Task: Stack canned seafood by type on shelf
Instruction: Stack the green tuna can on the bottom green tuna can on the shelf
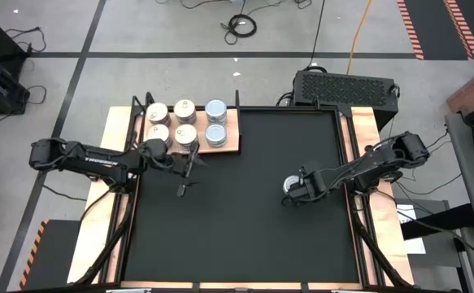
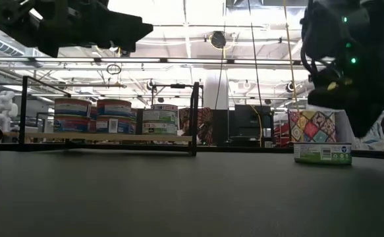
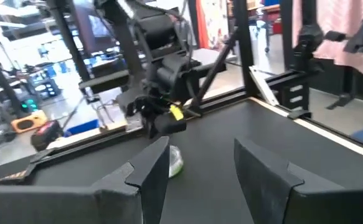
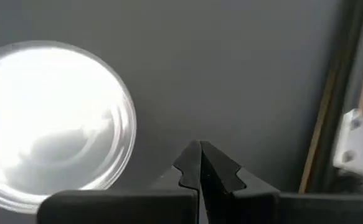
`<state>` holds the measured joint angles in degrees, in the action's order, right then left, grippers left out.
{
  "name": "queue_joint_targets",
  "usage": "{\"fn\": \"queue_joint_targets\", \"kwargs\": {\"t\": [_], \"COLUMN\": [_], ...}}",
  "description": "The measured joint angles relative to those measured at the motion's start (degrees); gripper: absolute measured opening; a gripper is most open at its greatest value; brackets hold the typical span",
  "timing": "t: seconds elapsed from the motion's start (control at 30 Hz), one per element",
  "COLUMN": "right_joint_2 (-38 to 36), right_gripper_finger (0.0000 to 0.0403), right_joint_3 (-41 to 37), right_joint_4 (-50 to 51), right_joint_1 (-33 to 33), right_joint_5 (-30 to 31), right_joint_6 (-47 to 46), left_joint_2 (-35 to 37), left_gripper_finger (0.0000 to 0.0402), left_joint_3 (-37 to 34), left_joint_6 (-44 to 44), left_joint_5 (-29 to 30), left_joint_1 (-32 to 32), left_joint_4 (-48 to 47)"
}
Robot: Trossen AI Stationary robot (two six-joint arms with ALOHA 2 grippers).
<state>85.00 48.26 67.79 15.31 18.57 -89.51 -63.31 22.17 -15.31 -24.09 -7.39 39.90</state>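
The shelf (image 1: 230, 144), a light wooden board, lies at the table's far left with several tins of canned seafood on it. Tins with gold-silver tops (image 1: 185, 108) stand to the left and bluish-white ones (image 1: 215, 109) to the right; they look stacked (image 2: 114, 117). One green-labelled tin (image 2: 322, 153) stands alone on the black mat at the right (image 4: 50, 124). My right gripper (image 4: 200, 155) is shut, pointing down just beside this tin (image 1: 289, 184). My left gripper (image 3: 200, 155) is open and holds nothing, in front of the shelf (image 1: 188, 173).
A black metal frame post (image 2: 195, 118) stands at the shelf's right end. A black perforated box (image 1: 344, 84) sits beyond the table's far right corner. Wooden rails (image 1: 352, 146) border the black mat (image 1: 237, 220), which lies bare between the two arms.
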Motion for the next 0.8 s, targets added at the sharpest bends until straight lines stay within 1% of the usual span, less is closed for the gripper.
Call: {"fn": "queue_joint_targets", "kwargs": {"t": [0.07,0.2,0.37,0.5,0.63,0.8], "right_joint_2": [0.8,1.3,1.2,1.2,1.4,1.4], "right_gripper_finger": [0.0000,0.0000,0.0000,0.0000,0.0000,0.0000], "right_joint_3": [-1.4,-4.2,-5.1,-5.1,-5.1,-5.1], "right_joint_4": [-2.9,-8.7,-15.5,-24.6,-34.2,-47.1], "right_joint_1": [-0.1,0.1,0.1,0.1,0.1,0.0], "right_joint_5": [-1.6,0.1,0.5,1.7,4.5,5.2], "right_joint_6": [1.1,1.7,4.5,9.1,14.1,22.5], "left_joint_2": [0.0,0.0,0.0,0.0,-0.5,-4.2], "left_gripper_finger": [0.0180,0.0180,0.0180,0.0180,0.0180,0.0180], "left_joint_3": [0.0,0.0,0.0,0.0,0.0,0.0], "left_joint_6": [0.0,0.0,-0.1,-0.5,-0.8,-5.8], "left_joint_5": [-0.1,0.5,5.3,6.3,6.4,6.7], "left_joint_1": [1.0,3.3,6.0,7.3,8.1,9.9], "left_joint_4": [-0.2,-0.1,-0.1,-0.8,-2.1,-3.3]}}
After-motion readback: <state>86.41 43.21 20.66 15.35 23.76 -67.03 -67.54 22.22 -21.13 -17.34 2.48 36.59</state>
